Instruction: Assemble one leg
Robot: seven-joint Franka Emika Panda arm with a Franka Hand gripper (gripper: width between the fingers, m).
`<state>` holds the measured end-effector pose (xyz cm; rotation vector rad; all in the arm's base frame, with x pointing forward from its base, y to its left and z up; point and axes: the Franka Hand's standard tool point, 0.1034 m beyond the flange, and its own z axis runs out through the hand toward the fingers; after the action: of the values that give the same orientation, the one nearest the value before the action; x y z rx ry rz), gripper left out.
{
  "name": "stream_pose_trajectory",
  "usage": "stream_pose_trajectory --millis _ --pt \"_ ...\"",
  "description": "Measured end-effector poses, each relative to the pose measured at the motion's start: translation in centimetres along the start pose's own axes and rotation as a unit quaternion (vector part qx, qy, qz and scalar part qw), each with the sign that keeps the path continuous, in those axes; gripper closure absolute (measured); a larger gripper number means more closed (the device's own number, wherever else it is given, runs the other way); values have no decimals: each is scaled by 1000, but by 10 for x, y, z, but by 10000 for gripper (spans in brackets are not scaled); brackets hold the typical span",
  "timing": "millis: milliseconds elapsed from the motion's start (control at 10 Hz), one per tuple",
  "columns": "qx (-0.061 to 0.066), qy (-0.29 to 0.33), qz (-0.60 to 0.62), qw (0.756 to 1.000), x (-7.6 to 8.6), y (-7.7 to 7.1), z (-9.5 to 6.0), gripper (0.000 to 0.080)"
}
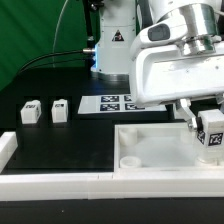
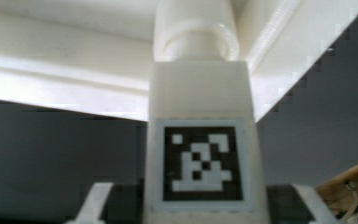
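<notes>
Black matte worktop [image 1: 60, 140] before a green curtain [image 1: 25, 30], with low white rails [image 1: 60, 182] along the near edge and at the exterior view's left. At the back, flat on the black surface, the thin white marker board [image 1: 115, 103] with its square tags. Toward the exterior view's left, two small white plastic post-like blocks, each with a black-and-white tag: one spare leg [image 1: 30, 110] and, near it but apart, a second spare leg [image 1: 59, 109], both resting on the worktop.

In the near middle, a large white square tray-like piece [image 1: 155, 145] with a round corner hole [image 1: 130, 160]. At the exterior view's right, below the bulky white arm [image 1: 175, 60], the two-finger tool [image 1: 207, 122], pinching a third small white post-like block, the leg [image 1: 212, 138]. Tag toward the camera, low over the right side of the tray-like piece; contact with it impossible to tell.

In the wrist view, the same leg [image 2: 202, 110] upright and central between the tool [image 2: 201, 205] jaws. Square tag [image 2: 202, 165] toward the lens, and a pale finger [image 2: 98, 205] close at either flank.
</notes>
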<state>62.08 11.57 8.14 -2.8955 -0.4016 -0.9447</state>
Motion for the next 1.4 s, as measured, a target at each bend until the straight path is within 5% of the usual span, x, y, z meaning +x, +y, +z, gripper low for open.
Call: stream_pose_trajectory --millis 400,600,1400 --pt "2 -10 0 1000 -3 -1 1 426" --pt "2 -10 0 1000 -3 0 1 180" --pt "-1 -14 0 1000 3 6 -17 151"
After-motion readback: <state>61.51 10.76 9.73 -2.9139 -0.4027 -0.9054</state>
